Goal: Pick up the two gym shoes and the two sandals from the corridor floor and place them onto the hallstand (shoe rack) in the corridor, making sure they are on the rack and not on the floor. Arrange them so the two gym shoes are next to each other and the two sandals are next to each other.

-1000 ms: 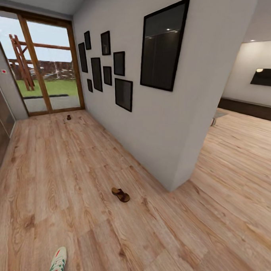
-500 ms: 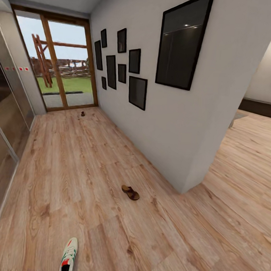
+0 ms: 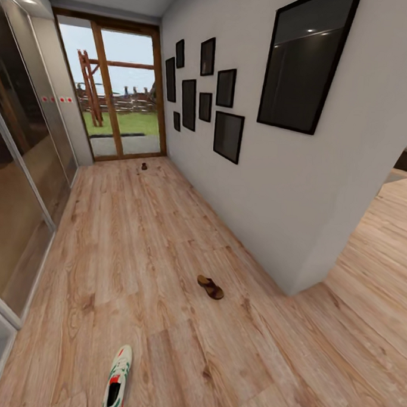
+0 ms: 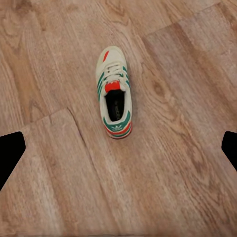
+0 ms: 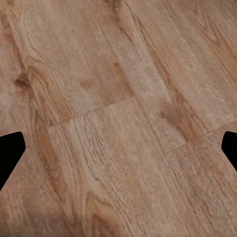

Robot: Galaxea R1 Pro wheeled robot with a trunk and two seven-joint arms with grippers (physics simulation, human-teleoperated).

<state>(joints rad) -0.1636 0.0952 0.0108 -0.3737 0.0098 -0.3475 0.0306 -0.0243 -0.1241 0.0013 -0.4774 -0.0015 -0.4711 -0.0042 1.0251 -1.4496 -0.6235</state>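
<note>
Home corridor, simulator render. Light brown wood-plank floor (image 3: 124,235) runs to a wood-framed glass door (image 3: 117,94) w/ lawn and a timber play frame outside. White wall (image 3: 276,189) carries a cluster of black-framed pictures (image 3: 203,90) plus one large dark frame (image 3: 306,65). Glossy sliding panels (image 3: 20,176) line the opposite side. Shoes lie about: a brown sandal (image 3: 210,287) mid-floor, a cream-white sneaker w/ green stripes (image 3: 118,379) nearer.

I see 1 cream-white gym shoe (image 3: 118,383) with teal stripes and red-orange patches upright on the corridor floor (image 3: 136,242). 1 brown sandal (image 3: 210,287) lies further ahead; another small brown sandal (image 3: 144,166) lies far off.
</note>
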